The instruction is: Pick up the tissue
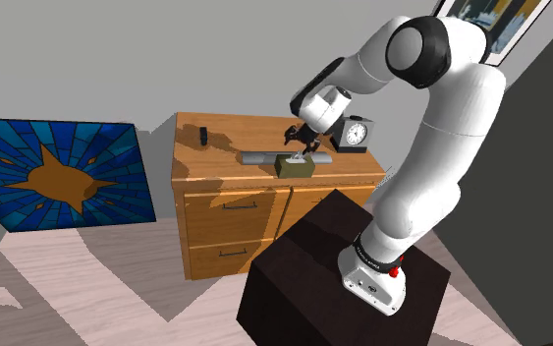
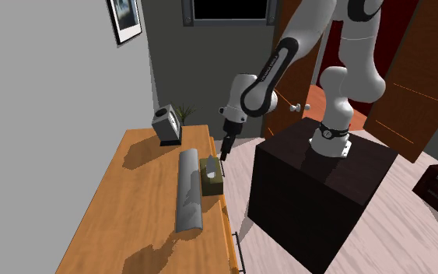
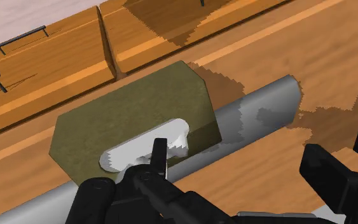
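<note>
An olive-green tissue box (image 1: 295, 166) (image 2: 211, 179) (image 3: 133, 118) stands near the front edge of a wooden dresser top (image 1: 227, 143). A white tissue (image 3: 171, 143) pokes out of the slot in its lid. My gripper (image 1: 298, 146) (image 2: 223, 153) (image 3: 238, 159) hangs just above the box, pointing down at it. It is open: one fingertip (image 3: 160, 147) sits right over the tissue, while the other (image 3: 320, 167) stands well apart, beyond the grey roll. Nothing is clasped between them.
A long grey roll (image 1: 262, 156) (image 2: 187, 191) (image 3: 263, 111) lies against the box's far side. A small clock (image 1: 356, 133) (image 2: 166, 124) and a small black object (image 1: 203, 135) stand further back. A blue glass picture (image 1: 58, 175) leans beside the dresser; the black stand (image 1: 333, 275) is in front.
</note>
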